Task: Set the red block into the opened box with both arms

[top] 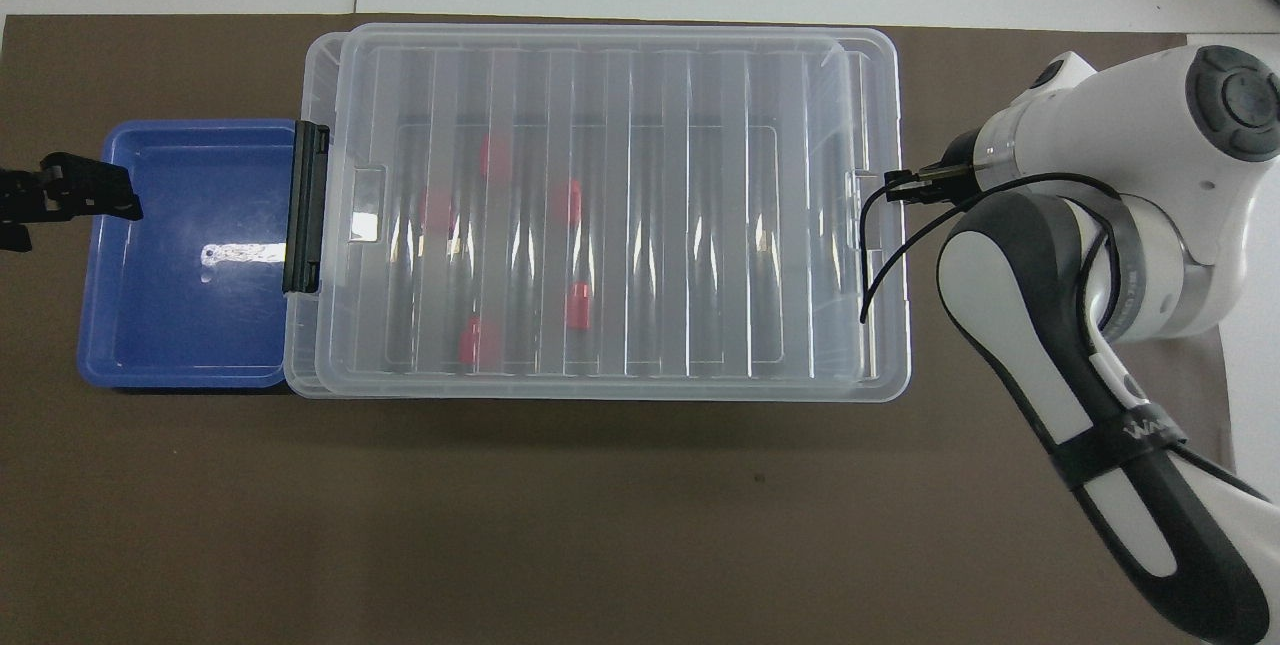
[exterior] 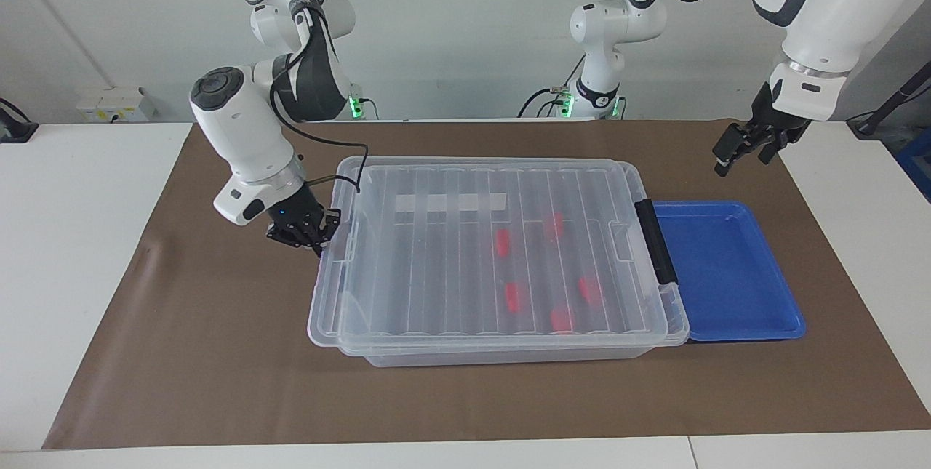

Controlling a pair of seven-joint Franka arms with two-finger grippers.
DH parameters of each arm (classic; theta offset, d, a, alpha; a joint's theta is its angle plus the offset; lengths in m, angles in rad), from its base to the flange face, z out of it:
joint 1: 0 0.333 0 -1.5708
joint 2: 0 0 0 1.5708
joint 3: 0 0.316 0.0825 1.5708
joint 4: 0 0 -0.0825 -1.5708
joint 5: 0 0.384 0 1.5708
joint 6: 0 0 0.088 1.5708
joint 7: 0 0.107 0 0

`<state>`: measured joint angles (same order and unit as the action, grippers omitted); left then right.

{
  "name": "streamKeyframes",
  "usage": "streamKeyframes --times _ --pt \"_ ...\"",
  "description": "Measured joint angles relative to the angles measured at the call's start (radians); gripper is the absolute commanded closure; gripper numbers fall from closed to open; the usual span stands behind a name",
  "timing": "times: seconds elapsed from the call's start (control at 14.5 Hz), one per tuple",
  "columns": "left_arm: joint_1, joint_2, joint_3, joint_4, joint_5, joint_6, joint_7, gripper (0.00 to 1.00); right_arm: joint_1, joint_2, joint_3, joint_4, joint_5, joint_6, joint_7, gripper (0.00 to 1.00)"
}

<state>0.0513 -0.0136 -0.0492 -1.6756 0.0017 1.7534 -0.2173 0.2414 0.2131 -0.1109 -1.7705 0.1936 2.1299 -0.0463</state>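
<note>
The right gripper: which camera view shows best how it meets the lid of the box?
The facing view: the shut right gripper is at the lid's end edge. The overhead view shows only its tip at that edge, the arm covering the rest.
</note>
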Motion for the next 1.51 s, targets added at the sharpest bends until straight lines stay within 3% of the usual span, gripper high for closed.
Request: streamKeyframes --times 0.69,0.76,0.83,1.24,1.51 --pt "0.0 -0.001 -0.001 0.0 -0.001 0.001 0.0 0.0 0.0 -0.001 0.0 -0.007 0.064 -0.003 0.0 1.0" --pt "0.0 -0.001 -0.001 0.0 -0.001 0.001 0.0 0.0 0.0 -0.001 -0.002 -0.008 0.064 -0.005 0.0 0.62" --pt "0.0 -0.001 -0.001 0.0 -0.001 0.001 0.0 0.0 -0.001 -0.001 -0.005 -0.01 0.06 -0.011 0.0 0.01" --pt "0.0 -0.001 -0.001 0.0 -0.001 0.001 0.0 0.0 -0.06 -0.022 -0.024 0.0 -0.12 -0.054 0.002 0.0" --pt "0.0 -0.002 -0.001 0.0 -0.001 -0.001 0.0 0.0 -0.084 -0.09 -0.032 0.097 -0.213 -0.259 0.076 0.0"
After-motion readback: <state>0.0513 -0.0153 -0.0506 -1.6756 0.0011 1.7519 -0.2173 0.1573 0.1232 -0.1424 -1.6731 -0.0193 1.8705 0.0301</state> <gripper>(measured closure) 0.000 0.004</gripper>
